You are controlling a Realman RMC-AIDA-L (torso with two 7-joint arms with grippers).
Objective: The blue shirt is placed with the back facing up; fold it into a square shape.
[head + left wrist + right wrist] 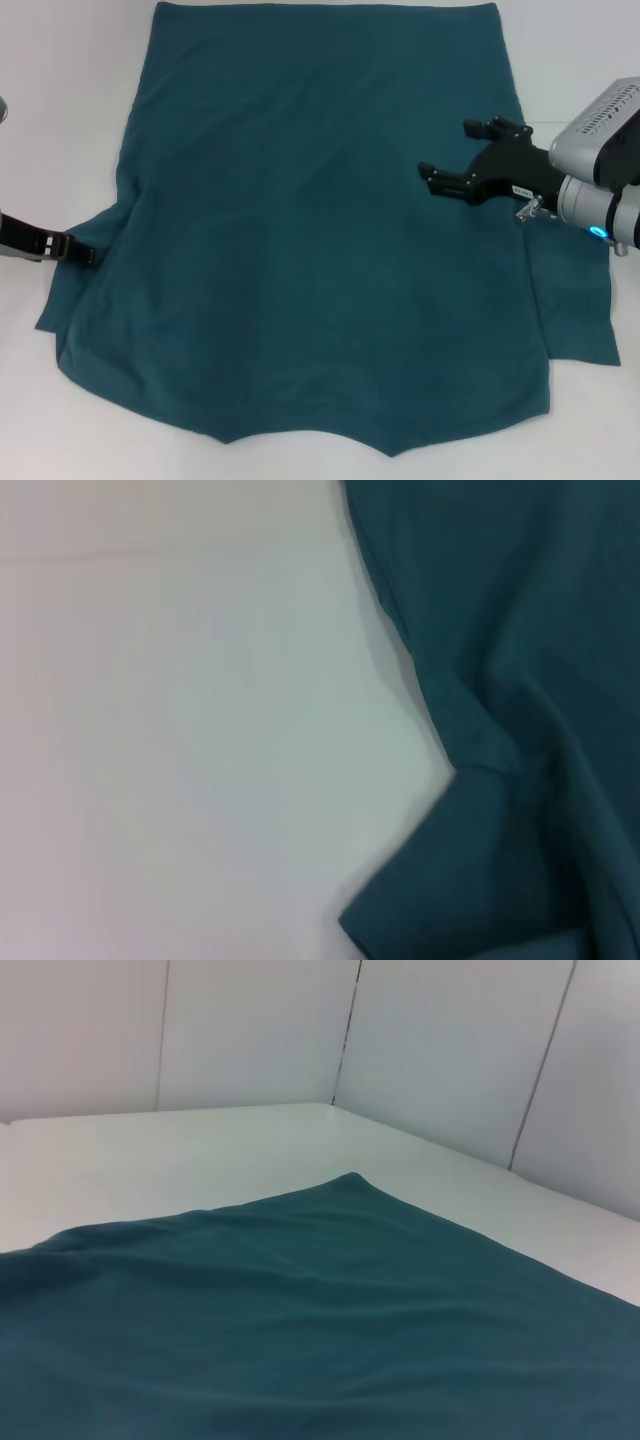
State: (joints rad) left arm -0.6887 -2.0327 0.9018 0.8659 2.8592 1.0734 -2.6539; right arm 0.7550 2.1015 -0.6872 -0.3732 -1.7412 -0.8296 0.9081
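One blue shirt [320, 230], soft plain cotton, lies spread flat on the white table [60, 100]. The right gripper [463, 155] hovers over its right side, jaws wide open, empty. The left gripper [70, 250] meets the left sleeve; its jaws cannot be told.

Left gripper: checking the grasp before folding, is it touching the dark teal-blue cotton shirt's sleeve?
Cannot tell. In the head view the left gripper meets the shirt sleeve edge; contact unclear.

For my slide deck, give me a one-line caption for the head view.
Dark teal-blue cotton T-shirt spread flat, right end effector open above it, left end effector at its sleeve.
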